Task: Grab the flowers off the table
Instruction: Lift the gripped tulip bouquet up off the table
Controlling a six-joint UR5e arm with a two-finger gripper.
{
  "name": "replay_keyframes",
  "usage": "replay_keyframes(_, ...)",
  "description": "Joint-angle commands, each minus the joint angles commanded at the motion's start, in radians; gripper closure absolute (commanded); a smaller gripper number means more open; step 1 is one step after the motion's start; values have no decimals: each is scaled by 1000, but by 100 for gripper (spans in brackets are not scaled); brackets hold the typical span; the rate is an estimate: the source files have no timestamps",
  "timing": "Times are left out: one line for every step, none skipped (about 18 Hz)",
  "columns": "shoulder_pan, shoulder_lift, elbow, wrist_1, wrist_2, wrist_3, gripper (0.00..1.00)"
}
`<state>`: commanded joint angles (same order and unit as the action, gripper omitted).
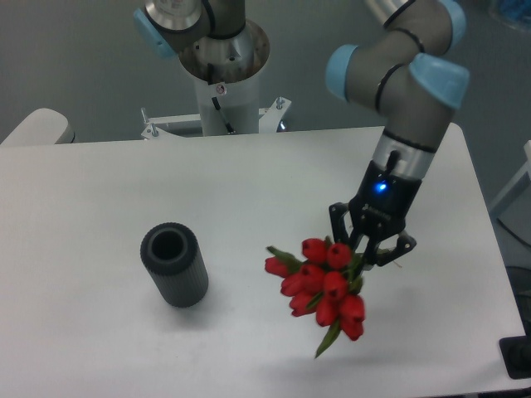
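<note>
Gripper (369, 247) jaws clamped on the flowers (325, 286), bunch looks lifted off the table (99, 166) near its right front corner, so pick seems mostly done, only raising left.

Table (99, 174) fills most of the view. Vase (174, 265) stands upright on it, left of centre, toward the near edge, mouth up. Flowers (323, 286) to the right of the vase, well apart from it, heads pointing toward the near edge. Gripper (372, 246) just behind and right of the heads, fingers either side of the stems. Arm rises from it up and back to the right. Arm base sits behind the table's far edge, centre.
</note>
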<state>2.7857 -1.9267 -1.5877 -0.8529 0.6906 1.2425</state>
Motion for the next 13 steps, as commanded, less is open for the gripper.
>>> replay_keyframes(0, 0, 2, 0, -23, -8, 81)
replay_keyframes(0, 0, 3, 2, -29, -23, 81)
replay_keyframes(0, 0, 8, 3, -29, -38, 81)
replay_keyframes(0, 0, 11, 3, -36, -47, 81)
replay_keyframes(0, 0, 11, 5, -37, -49, 81)
replay_keyframes(0, 0, 12, 5, -39, -51, 81)
replay_keyframes(-1, -2, 15, 5, -39, -51, 81)
replay_keyframes(-3, -2, 18, 5, -39, -57, 81)
replay_keyframes(-6, -2, 18, 5, -39, -61, 81)
replay_keyframes(-11, -3, 18, 6, -39, -67, 81)
replay_keyframes(-12, -3, 20, 6, -40, -75, 81)
replay_keyframes(-14, -5, 21, 9, -39, -78, 81)
replay_keyframes(-14, -6, 29, 9, -39, -78, 81)
